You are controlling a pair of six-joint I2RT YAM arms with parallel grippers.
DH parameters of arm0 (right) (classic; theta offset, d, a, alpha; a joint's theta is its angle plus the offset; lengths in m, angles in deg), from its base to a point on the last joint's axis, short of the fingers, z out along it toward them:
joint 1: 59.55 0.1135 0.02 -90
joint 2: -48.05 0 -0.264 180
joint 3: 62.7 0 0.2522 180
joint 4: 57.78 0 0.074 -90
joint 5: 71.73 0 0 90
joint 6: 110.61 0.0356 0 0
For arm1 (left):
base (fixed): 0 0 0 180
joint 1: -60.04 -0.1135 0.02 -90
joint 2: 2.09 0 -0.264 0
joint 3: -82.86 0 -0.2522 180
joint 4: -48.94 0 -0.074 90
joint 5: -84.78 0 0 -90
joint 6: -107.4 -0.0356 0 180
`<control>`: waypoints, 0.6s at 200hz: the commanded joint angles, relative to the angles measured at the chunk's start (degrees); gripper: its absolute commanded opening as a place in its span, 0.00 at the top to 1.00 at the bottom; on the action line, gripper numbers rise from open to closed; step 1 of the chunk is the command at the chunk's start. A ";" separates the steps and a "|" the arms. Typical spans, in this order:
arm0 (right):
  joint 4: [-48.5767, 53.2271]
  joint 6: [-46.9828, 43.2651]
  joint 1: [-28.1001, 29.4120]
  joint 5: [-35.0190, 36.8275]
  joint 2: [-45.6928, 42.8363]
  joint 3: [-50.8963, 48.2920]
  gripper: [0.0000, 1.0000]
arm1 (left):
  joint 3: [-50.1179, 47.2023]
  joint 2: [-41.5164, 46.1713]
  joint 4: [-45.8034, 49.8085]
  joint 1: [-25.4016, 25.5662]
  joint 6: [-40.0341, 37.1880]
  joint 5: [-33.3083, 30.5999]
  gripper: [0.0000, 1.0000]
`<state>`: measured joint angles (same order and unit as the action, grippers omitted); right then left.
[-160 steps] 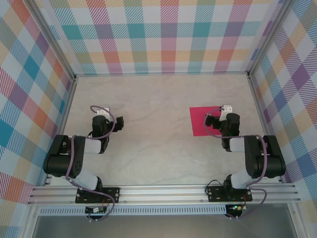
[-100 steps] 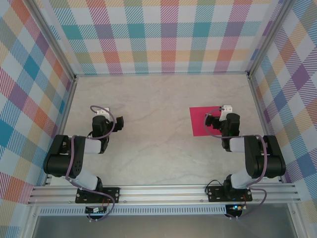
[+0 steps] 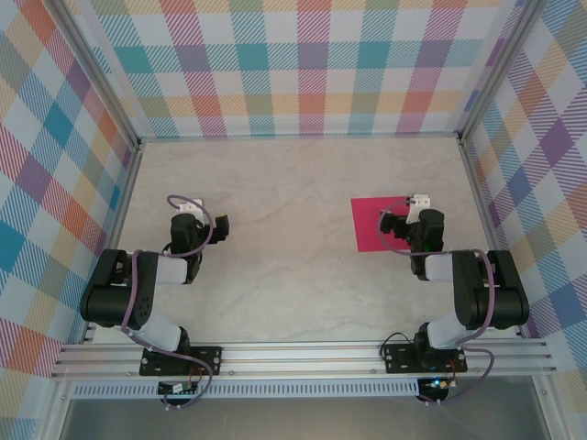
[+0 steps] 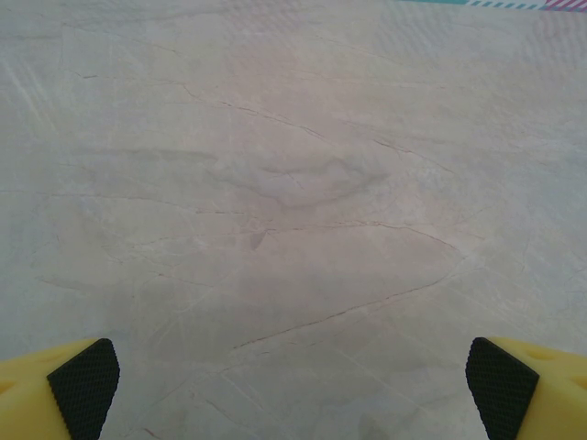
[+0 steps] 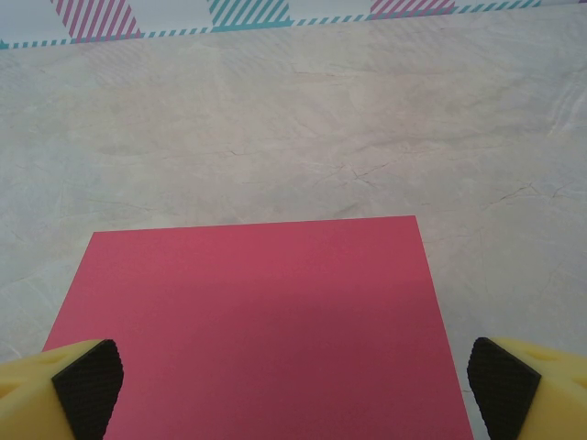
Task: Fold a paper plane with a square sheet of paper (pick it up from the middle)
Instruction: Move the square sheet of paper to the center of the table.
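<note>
Your right fingers (image 5: 87, 390), spread wide, hang over the flat sheet (image 5: 266, 321), poised for a middle pickup; left fingers (image 4: 84, 385), equally wide, hover over the surface (image 4: 293, 183), well apart.

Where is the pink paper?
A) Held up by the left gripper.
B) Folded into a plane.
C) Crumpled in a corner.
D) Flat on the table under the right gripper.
D: the square sheet of paper lies flat and unfolded on the table, below the open right gripper.
</note>
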<state>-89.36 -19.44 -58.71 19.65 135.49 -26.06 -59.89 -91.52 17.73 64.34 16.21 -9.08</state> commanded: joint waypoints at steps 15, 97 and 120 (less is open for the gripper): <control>1.66 -0.43 -0.18 -0.78 -1.13 1.94 0.00 | 0.78 0.97 -0.24 -0.73 0.53 -2.12 0.00; 46.82 15.95 2.39 3.48 -12.81 19.37 0.00 | 8.03 21.43 32.04 -0.64 13.12 -3.58 0.00; 51.59 21.17 2.91 -1.79 -10.84 22.84 0.00 | 11.53 23.35 39.51 -0.69 18.08 -0.23 0.00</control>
<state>-49.69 -6.20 -56.48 22.76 123.34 -6.76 -51.93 -70.14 44.41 64.34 26.86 -12.59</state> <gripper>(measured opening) 0.999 0.999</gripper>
